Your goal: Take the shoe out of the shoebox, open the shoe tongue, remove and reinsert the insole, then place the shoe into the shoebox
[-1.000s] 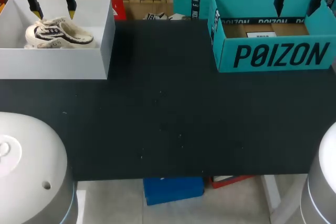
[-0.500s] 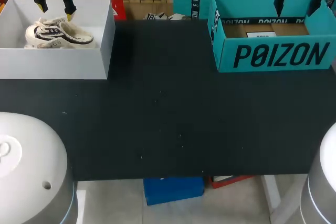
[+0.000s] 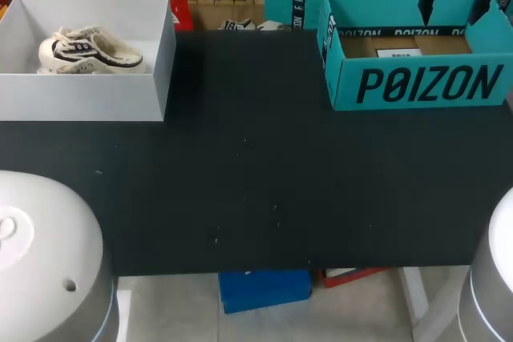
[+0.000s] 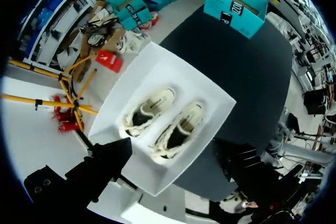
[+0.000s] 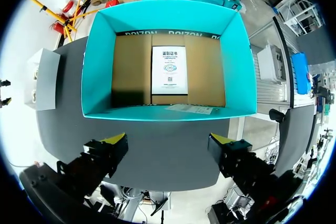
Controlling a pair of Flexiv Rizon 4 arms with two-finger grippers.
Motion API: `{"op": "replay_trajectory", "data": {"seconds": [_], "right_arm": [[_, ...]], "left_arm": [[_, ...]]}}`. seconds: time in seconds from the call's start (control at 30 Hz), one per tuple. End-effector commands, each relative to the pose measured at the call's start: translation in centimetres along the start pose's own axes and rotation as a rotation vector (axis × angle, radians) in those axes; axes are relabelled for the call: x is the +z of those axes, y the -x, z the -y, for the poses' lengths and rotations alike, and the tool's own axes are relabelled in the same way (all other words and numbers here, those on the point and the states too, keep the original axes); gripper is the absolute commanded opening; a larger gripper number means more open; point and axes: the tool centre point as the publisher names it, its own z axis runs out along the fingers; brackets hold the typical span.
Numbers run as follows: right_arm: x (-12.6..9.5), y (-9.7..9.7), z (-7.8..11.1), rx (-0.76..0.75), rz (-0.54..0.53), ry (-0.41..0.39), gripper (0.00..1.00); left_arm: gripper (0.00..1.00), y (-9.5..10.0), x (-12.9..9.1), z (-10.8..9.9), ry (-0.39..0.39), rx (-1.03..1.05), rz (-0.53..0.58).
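The pair of cream sneakers with dark trim (image 4: 181, 128) lies inside the open white rectangular cardboard box (image 3: 88, 98) at the far left of the black table (image 3: 256, 166). The two lie side by side, their long axes parallel along the box's length, toes pointing away from the open teal cardboard shoebox (image 3: 417, 82) at the far right. The left gripper (image 4: 176, 161) hangs high above the white box, fingers spread wide and empty. The right gripper (image 5: 168, 141) hovers above the teal shoebox, fingers wide apart, holding nothing.
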Motion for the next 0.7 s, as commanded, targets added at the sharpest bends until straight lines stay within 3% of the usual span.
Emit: {"op": "replay_trajectory", "data": {"seconds": [0.03,0.1,0.7], "right_arm": [[0.0,0.0,-0.1,0.0,0.0,-0.001,1.0],[0.0,0.0,-0.1,0.0,0.0,-0.001,1.0],[0.0,0.0,-0.1,0.0,0.0,-0.001,1.0]], "left_arm": [[1.0,2.7,-4.5,0.7,-0.073,0.995,-0.16],[1.0,3.2,-6.2,0.7,-0.076,1.006,-0.091],[1.0,3.2,-6.2,0.7,-0.076,1.006,-0.091]]}}
